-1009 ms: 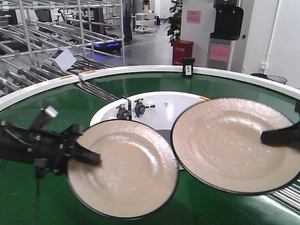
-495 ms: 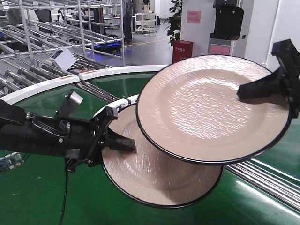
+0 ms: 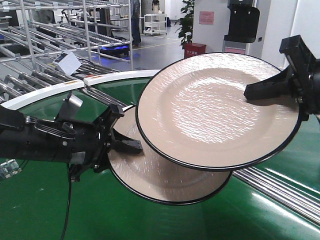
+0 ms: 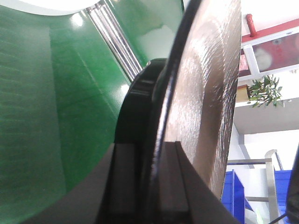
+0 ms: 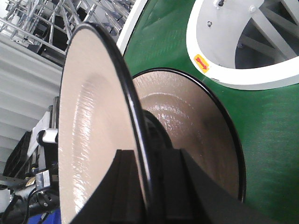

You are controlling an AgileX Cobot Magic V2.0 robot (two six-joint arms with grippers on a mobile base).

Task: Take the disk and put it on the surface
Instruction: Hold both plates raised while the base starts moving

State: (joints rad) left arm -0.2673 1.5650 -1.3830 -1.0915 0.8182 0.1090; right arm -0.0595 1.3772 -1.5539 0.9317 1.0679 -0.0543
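Two beige disks with black rims hang in the air above the green belt. My right gripper (image 3: 252, 92) is shut on the right rim of the upper disk (image 3: 215, 110), which tilts toward the front view camera. Below it, and partly covered by it, is the lower disk (image 3: 165, 175), held at its left rim by my left gripper (image 3: 131, 146). The left wrist view shows that disk (image 4: 205, 93) edge-on between the left gripper (image 4: 156, 186) jaws. In the right wrist view the right gripper (image 5: 152, 186) clamps its disk (image 5: 93, 140), and the other disk (image 5: 196, 130) lies behind. The surface is in view below.
The green conveyor belt (image 3: 40, 210) with a white rim (image 3: 45, 92) curves under both arms. Steel rollers (image 3: 280, 192) run at the lower right. A white hub (image 5: 219, 70) sits inside the ring. Metal racks (image 3: 50, 30) stand at the back left.
Both disks have risen from low over the belt. The right disk swung up and left until it overlaps the left disk, then drifted a little further left.
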